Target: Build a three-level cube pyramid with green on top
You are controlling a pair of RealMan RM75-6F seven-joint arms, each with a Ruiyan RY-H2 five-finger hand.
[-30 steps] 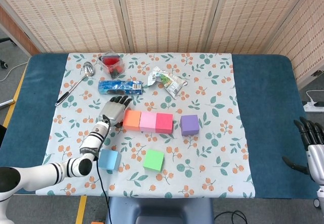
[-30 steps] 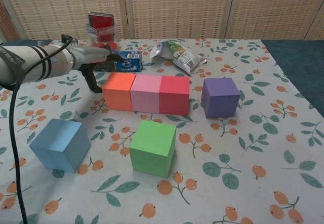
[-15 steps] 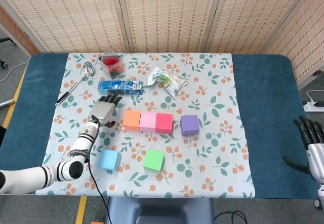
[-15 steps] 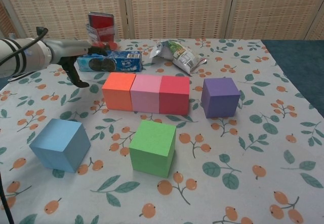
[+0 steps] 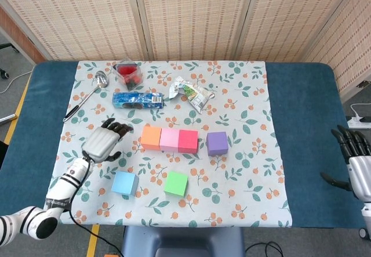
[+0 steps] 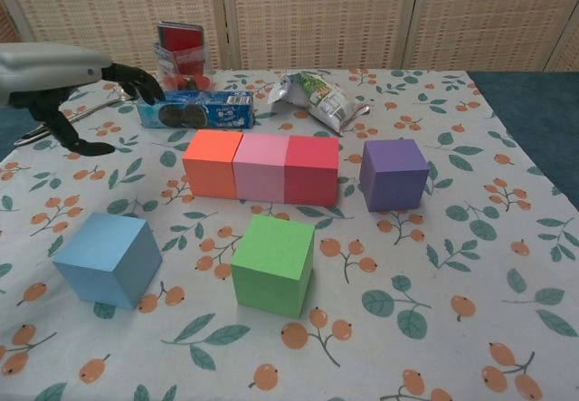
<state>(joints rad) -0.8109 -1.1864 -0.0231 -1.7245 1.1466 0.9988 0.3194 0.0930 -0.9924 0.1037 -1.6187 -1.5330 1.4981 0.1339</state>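
Orange cube (image 5: 151,137), pink cube (image 5: 169,139) and red cube (image 5: 188,140) touching in a row mid-surface; purple cube (image 5: 217,143) just right, apart. Green cube (image 5: 175,183) near side, blue cube (image 5: 124,183) to its left. Left hand (image 5: 102,144) empty, fingers spread, left of the row. Right hand (image 5: 355,161) empty, fingers apart, off the far right edge.

1. The green cube (image 6: 273,264) and blue cube (image 6: 107,260) look matt, like smooth foam.
2. The floral tablecloth (image 5: 243,152) is soft cloth.
3. The spoon (image 5: 87,95) is shiny metal.
4. The snack bag (image 6: 312,99) is crinkled, glossy foil.
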